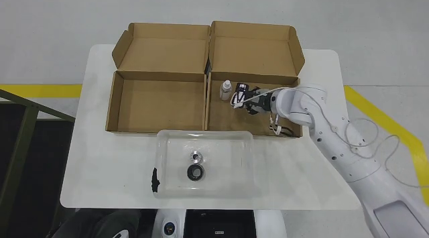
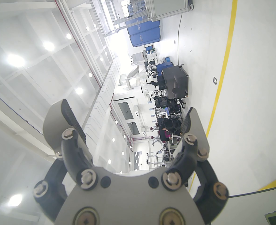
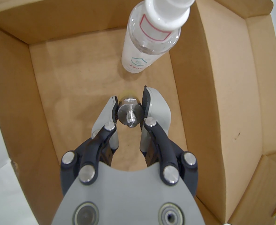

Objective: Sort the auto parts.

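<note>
There are two tools. The right tool (image 3: 130, 98) is closed narrow on one metal part (image 3: 128, 113). This part is a short round silver piece with a thin threaded stud, and the stud points back toward the wrist. The ribbed black pads (image 3: 145, 99) press on its smooth sides. This tool is above the right cardboard box (image 3: 222, 94), over the brown floor of it. I cannot tell if the part touches the floor. The left tool (image 2: 128, 108) is wide open with nothing between its fingers, and it faces out to the room.

There are two cardboard boxes, side by side, each with its lid flap open. The left cardboard box (image 1: 157, 104) lies past the bottle as seen from the right tool.

One bottle (image 3: 149, 40) stands upright just ahead of the right tool's fingertips, in the right box and near the wall shared with the other box. It is round, of clear plastic, with a white cap and a label.

One clear plastic tray (image 1: 231, 164), rectangular with rounded corners, stands on the white table (image 1: 94, 157), outside the box and to the side of the right tool. It holds two parts, one black ring (image 1: 195, 172) and one small silver piece (image 1: 196, 156), near each other. One small black object (image 1: 155, 181) is at the tray corner farthest from the right tool, and I cannot tell its kind.
</note>
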